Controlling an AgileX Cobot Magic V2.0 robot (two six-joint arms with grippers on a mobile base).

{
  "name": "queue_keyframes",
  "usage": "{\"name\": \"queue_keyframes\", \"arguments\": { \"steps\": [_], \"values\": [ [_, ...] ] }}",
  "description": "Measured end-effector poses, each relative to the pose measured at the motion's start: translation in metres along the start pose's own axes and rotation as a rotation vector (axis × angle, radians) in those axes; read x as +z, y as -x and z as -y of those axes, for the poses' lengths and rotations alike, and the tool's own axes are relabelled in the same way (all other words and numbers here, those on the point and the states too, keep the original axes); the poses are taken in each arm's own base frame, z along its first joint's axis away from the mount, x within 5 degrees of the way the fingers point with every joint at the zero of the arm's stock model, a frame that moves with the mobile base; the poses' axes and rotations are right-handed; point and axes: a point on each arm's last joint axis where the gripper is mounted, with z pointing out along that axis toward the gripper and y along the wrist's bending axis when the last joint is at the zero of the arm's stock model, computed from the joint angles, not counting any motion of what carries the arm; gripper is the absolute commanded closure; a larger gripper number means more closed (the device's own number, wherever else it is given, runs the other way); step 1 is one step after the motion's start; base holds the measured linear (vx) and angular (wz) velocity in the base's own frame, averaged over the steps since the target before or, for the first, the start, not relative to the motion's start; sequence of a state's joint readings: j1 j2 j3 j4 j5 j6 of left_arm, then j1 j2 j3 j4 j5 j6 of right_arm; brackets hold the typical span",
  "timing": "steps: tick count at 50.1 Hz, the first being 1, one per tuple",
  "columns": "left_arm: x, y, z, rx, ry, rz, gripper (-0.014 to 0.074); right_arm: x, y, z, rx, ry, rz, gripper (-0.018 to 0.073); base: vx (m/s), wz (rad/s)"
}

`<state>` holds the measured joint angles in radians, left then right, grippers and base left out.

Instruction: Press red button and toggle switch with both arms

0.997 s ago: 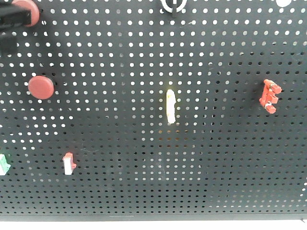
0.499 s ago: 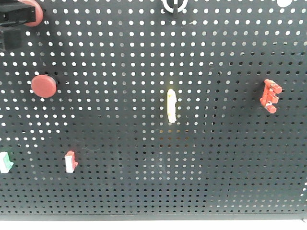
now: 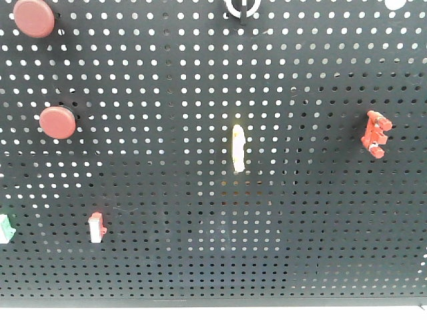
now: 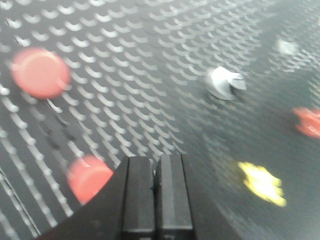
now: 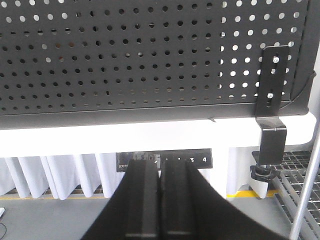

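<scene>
Two round red buttons are mounted at the pegboard's upper left, one [image 3: 33,18] above the other [image 3: 57,123]. A red toggle switch block with short levers [image 3: 375,133] sits at the right. In the blurred left wrist view both buttons show, the upper [image 4: 40,72] and the lower [image 4: 89,177]. My left gripper [image 4: 155,161] is shut and empty, a little off the board beside the lower button. My right gripper [image 5: 159,167] is shut and empty, below the board's lower edge. Neither gripper appears in the front view.
A small red-and-white switch [image 3: 97,227], a green-and-white one [image 3: 5,229], a yellow part [image 3: 238,148] and a white ring knob [image 3: 242,8] also sit on the board. A black bracket [image 5: 272,85] clamps the board's right corner to a white ledge.
My left gripper was over the upper red button at the top left of the front view. It has pulled away and out of that view, leaving the button uncovered.
</scene>
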<state>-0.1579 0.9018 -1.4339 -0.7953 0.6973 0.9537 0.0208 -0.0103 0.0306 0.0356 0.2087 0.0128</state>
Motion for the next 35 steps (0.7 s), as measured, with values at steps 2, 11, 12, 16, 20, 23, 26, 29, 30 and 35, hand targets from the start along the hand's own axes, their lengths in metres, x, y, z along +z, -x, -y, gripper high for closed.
{"name": "queue_keyframes", "arguments": {
  "steps": [2,11,12,16,20,23,26,29,30,35],
  "values": [
    [-0.003,-0.010,0.005,-0.011,-0.006,-0.022,0.0595,0.000,0.000,0.000,0.000,0.000,0.000,0.0559,0.00,0.00],
    [-0.013,-0.060,0.022,-0.091,0.006,-0.109,0.0595,0.000,0.000,0.000,0.000,0.000,0.000,0.0559,0.00,0.00],
    [-0.015,-0.065,0.023,-0.100,0.011,-0.117,0.0595,0.000,0.000,0.000,0.000,0.000,0.000,0.0559,0.00,0.00],
    [-0.019,-0.085,0.029,-0.137,0.034,-0.138,0.0595,0.000,0.000,0.000,0.000,0.000,0.000,0.0559,0.00,0.00],
    [-0.024,-0.097,0.033,-0.166,0.060,-0.142,0.0595,0.000,0.000,0.000,0.000,0.000,0.000,0.0559,0.00,0.00],
    [-0.026,-0.100,0.034,-0.170,0.072,-0.138,0.0595,0.000,0.000,0.000,0.000,0.000,0.001,0.0559,0.00,0.00],
    [-0.027,-0.100,0.034,-0.173,0.081,-0.130,0.0595,0.000,0.002,0.000,0.000,0.000,0.021,0.0559,0.00,0.00],
    [-0.028,-0.100,0.034,-0.173,0.089,-0.124,0.0595,0.000,0.007,0.000,0.010,0.002,0.081,0.0559,0.00,0.00],
    [-0.028,-0.100,0.033,-0.173,0.091,-0.122,0.0595,0.000,0.010,0.000,0.019,0.003,0.112,0.0559,0.00,0.00],
    [-0.028,-0.099,0.033,-0.173,0.097,-0.118,0.0595,-0.004,0.026,-0.001,0.096,0.015,0.223,0.0559,0.00,0.00]
  ]
}}
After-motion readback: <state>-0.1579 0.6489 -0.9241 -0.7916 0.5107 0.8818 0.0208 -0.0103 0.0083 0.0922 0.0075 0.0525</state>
